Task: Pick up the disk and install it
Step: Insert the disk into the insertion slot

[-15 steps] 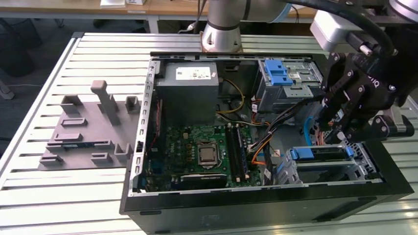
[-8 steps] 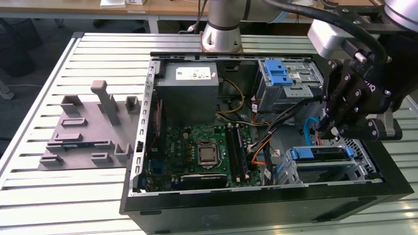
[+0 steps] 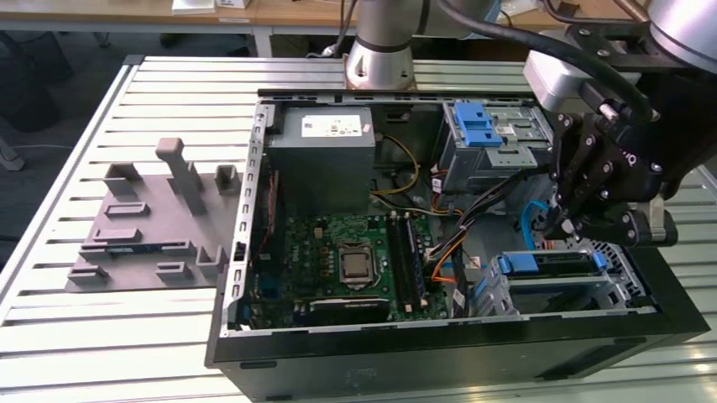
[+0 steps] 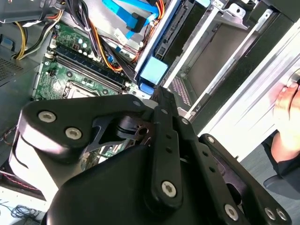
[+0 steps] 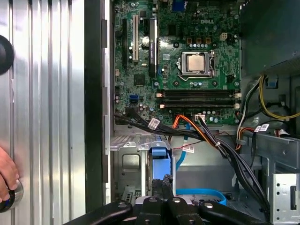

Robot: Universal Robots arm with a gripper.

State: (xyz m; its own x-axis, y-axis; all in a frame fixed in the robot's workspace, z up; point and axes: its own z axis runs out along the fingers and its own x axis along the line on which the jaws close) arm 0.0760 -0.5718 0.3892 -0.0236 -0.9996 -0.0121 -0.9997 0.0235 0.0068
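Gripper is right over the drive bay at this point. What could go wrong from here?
1. The gripper hangs close above the disk in its bay. The cable bundle runs right alongside, so the arm might snag it.
2. A person's hand rests on the table beside the case, near enough that an arm swing could possibly reach it.

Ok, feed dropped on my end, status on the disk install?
Tool at the disk, by its blue bracket. Disk sits in drive cage. Cables close alongside; a hand on the table.
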